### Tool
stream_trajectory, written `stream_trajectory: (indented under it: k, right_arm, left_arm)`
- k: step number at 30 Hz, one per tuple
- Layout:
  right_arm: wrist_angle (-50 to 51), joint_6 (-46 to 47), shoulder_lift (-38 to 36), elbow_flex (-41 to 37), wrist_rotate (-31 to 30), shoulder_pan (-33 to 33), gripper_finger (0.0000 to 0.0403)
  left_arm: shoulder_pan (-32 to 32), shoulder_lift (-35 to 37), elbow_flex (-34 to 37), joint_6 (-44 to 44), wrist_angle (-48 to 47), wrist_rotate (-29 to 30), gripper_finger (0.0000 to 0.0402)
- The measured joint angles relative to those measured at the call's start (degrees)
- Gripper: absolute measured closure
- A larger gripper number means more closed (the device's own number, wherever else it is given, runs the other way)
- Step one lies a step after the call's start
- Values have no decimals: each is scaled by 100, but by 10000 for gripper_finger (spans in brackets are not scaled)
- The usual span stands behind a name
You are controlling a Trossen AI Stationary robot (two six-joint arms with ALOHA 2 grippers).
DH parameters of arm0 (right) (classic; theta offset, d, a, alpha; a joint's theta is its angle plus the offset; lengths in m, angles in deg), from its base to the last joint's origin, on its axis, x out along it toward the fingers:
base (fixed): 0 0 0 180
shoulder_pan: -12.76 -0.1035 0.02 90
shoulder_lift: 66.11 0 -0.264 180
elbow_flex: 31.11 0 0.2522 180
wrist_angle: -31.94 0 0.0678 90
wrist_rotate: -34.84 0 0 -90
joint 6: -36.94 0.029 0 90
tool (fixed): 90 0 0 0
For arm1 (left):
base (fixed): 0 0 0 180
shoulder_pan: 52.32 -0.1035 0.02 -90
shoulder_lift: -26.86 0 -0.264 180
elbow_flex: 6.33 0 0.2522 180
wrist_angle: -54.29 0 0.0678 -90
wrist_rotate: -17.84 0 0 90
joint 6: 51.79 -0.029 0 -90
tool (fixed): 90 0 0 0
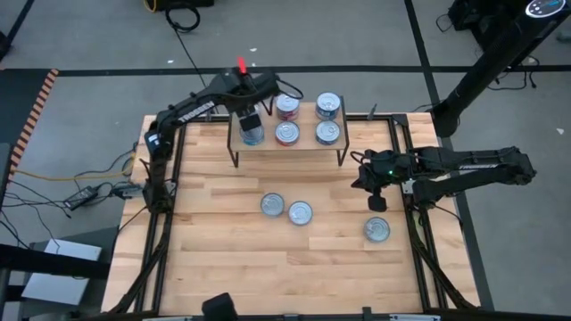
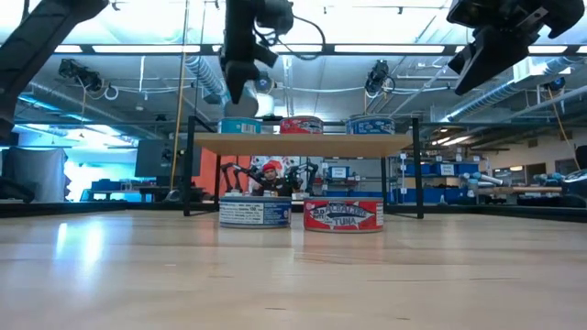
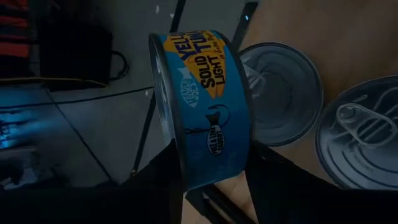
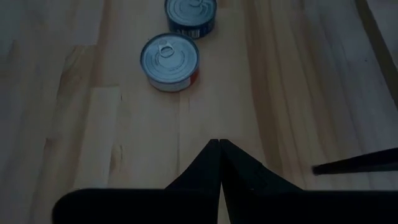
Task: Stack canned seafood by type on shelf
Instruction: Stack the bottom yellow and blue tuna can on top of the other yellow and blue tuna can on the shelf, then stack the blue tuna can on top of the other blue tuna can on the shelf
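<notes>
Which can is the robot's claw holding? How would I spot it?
Find the little wooden shelf at the table's far edge. Over its left end, the left claw grips a blue can on edge. It's the only can tipped sideways; the others sit flat, silver tops up.

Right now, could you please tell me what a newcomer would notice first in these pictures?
The left gripper holds a blue-labelled round tuna tin on its edge over the left end of the small wooden shelf with black legs, where four silver-topped tins already sit. Three more tins lie loose on the wooden tabletop, and the right gripper hovers shut near one.
</notes>
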Motion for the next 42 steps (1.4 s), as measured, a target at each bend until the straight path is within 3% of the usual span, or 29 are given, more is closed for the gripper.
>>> stream_trajectory:
  k: [21,27,30,42]
  right_arm:
    - [-60,41,0,0,-44,0,382]
    - [-55,34,0,0,-44,0,382]
    - [-53,32,0,0,-44,0,382]
    - [-51,62,0,0,-42,0,382]
  left_arm:
    - [33,-318,282,-16,-166,-375,265]
    - [80,-363,313,-26,-207,-769,190]
    - [97,-357,314,-16,-209,-942,175]
    - [109,-349,306,2,-195,-848,202]
